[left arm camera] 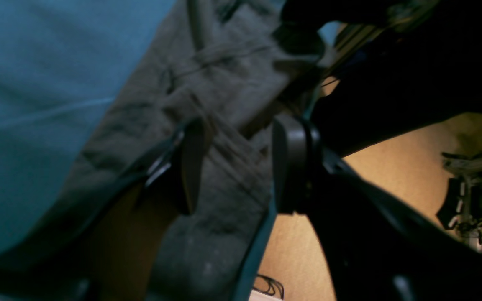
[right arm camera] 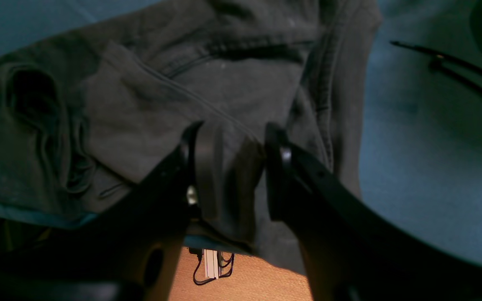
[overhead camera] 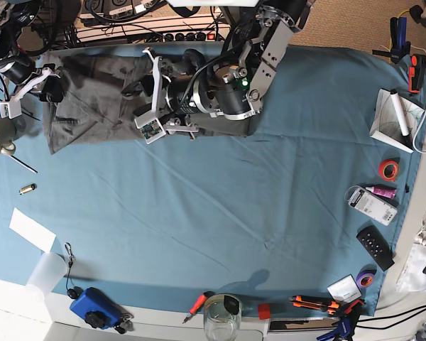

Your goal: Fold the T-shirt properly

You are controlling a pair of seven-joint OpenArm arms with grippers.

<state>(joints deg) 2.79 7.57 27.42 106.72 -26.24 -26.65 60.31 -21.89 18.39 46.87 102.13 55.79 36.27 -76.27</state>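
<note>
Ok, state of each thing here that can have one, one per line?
T-shirt: crumpled at the cloth's far edge, not folded.
Left end effector: jaws apart, nothing between them.
Right end effector: jaws on a fold of the shirt.
Table cloth: spread flat.

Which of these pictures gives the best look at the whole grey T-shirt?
The base view: it shows the T-shirt lying bunched at the far edge of the blue cloth, partly under the arms. Both wrist views show only blurred close-up folds and seams, near the table's edge.
</note>
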